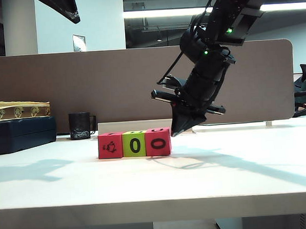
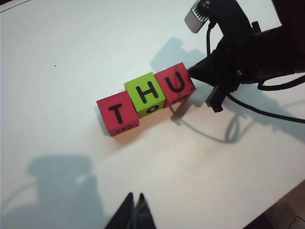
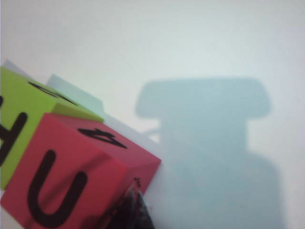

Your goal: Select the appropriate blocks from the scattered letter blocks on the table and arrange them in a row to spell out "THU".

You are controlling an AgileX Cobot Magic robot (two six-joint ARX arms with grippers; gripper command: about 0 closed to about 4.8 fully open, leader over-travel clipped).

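— Three blocks in a row on the white table (image 1: 54,186): red T block (image 2: 116,113), lime-green H block (image 2: 145,93), red U block (image 2: 175,84). Touching side to side, reading THU on the upper faces in the left wrist view.

— And from the exterior camera?

— Same row, near the table's middle. Front faces there: small black picture on the left red one (image 1: 110,146), "0" on the green one (image 1: 134,144), "0" on the right red one (image 1: 157,142).

— Right gripper?

— Right gripper (image 1: 178,130) tilted down from the upper right, tip at about 3 o'clock of the U block's top corner, right against it. Fingers pressed together into a single dark point; nothing pinched between them. Same dark tip (image 3: 131,212) in the right wrist view, at the lower edge of the U block (image 3: 71,186), with the green block (image 3: 24,129) just beside.

— Left gripper?

— Left gripper (image 2: 135,214) well apart from the row, high over the table, at about 6 o'clock of the blocks in its own camera. Fingers closed against each other, holding nothing. Only part of a dark arm (image 1: 60,6) visible at the exterior view's top left.

— Anything else on the table?

— Black mug (image 1: 80,125) at about 10 o'clock of the row, in front of the tan-brown divider panel (image 1: 115,85). Dark case (image 1: 20,134) at the far left, with a yellowish patterned box (image 1: 19,109) on top.
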